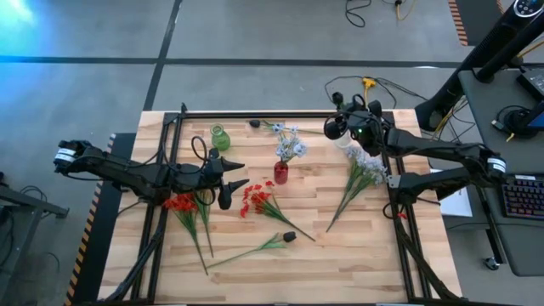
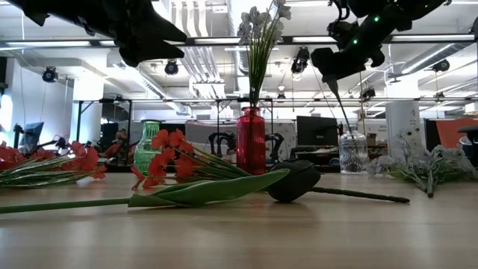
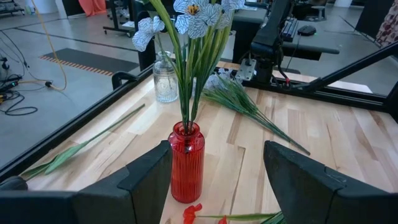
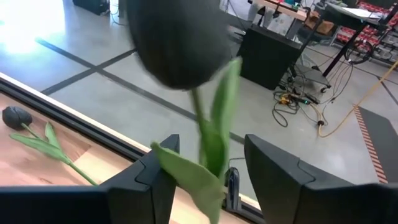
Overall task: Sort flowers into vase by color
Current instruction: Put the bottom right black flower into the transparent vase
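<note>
My right gripper (image 4: 211, 146) hovers open over the table's far right part (image 1: 338, 129). Its fingers stand on either side of a dark tulip's stem (image 4: 200, 118), with the near-black bud (image 4: 177, 43) just beyond them. In the low view that stem (image 2: 340, 108) slants down into the clear vase (image 2: 352, 152). Whether the leaf (image 4: 186, 180) touches a finger, I cannot tell. My left gripper (image 1: 240, 174) is open and hangs just left of the red vase (image 1: 280, 173), which holds blue-white blooms (image 1: 289, 144). The green vase (image 1: 220, 138) stands empty.
One red bunch lies near the table's middle, another at the left by the rail. One dark tulip (image 1: 289, 236) lies toward the near edge and another (image 1: 255, 124) at the far edge. A pale blue-white bunch (image 1: 364, 174) lies on the right. Black frame rails run along the left and right sides.
</note>
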Controlling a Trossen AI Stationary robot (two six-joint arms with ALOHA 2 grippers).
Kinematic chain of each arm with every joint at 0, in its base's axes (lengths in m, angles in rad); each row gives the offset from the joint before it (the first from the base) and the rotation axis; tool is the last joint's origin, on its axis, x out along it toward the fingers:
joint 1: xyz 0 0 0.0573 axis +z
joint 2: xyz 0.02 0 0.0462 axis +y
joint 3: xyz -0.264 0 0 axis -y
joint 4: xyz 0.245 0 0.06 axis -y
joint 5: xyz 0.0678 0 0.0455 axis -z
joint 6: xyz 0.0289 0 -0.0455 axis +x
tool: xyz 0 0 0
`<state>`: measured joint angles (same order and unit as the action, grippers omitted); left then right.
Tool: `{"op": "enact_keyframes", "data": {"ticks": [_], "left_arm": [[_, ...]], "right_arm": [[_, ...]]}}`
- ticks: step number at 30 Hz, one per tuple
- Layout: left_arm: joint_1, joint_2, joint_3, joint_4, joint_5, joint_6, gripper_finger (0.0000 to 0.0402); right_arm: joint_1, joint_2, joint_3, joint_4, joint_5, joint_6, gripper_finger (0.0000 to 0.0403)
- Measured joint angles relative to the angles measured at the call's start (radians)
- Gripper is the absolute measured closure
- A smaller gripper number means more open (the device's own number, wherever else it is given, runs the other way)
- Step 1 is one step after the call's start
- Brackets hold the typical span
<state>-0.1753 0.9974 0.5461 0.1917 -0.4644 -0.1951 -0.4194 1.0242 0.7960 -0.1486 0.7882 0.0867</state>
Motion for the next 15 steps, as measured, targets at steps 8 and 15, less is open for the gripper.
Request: {"op": "enact_keyframes", "data": {"ticks": [8, 15], "left_arm": [[0.000, 0.000, 0.000, -0.008, 0.000, 0.003, 0.0166], [0.000, 0.000, 0.000, -0.008, 0.000, 0.003, 0.0166]], "right_arm": [[0.002, -0.046, 0.051, -0.218, 0.025, 0.091, 0.0214], [0.003, -0.095, 0.051, -0.275, -0.007, 0.152, 0.0206]]}}
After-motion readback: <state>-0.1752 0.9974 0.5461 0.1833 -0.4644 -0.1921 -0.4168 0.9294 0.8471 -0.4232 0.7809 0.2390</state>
